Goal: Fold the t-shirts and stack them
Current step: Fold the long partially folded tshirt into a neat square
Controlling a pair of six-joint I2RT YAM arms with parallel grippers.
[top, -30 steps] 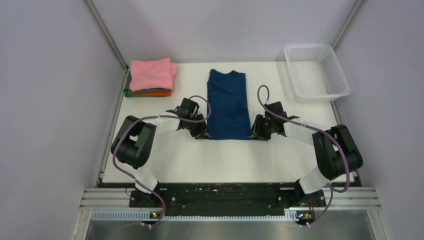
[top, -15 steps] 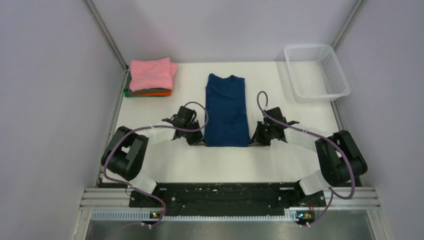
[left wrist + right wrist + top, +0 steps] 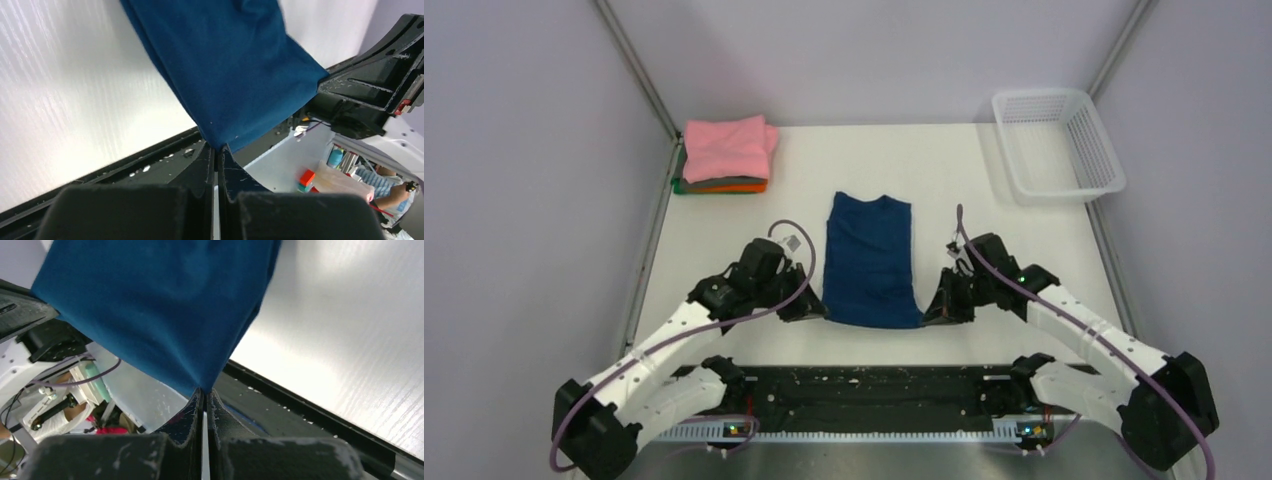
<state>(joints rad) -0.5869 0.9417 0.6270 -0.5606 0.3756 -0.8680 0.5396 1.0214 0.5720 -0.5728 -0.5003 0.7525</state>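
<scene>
Both hem corners of the navy t-shirt [image 3: 870, 260] were pinched, lifted above the worktop [image 3: 984, 220].
The left end effector [image 3: 814, 312] and right end effector [image 3: 932, 315] each had fingers pressed together w/ one corner of cloth clamped between. Shirt was folded to a narrow strip, long axis near-to-far, collar at the far end, hem flaring slightly toward the arm bases. Cloth was soft, matte, lightly creased. At far left, a folded pink t-shirt [image 3: 727, 148] sat atop an orange t-shirt [image 3: 742, 185] and a green t-shirt [image 3: 681, 186]. Worktop was white w/ faint grain.
</scene>
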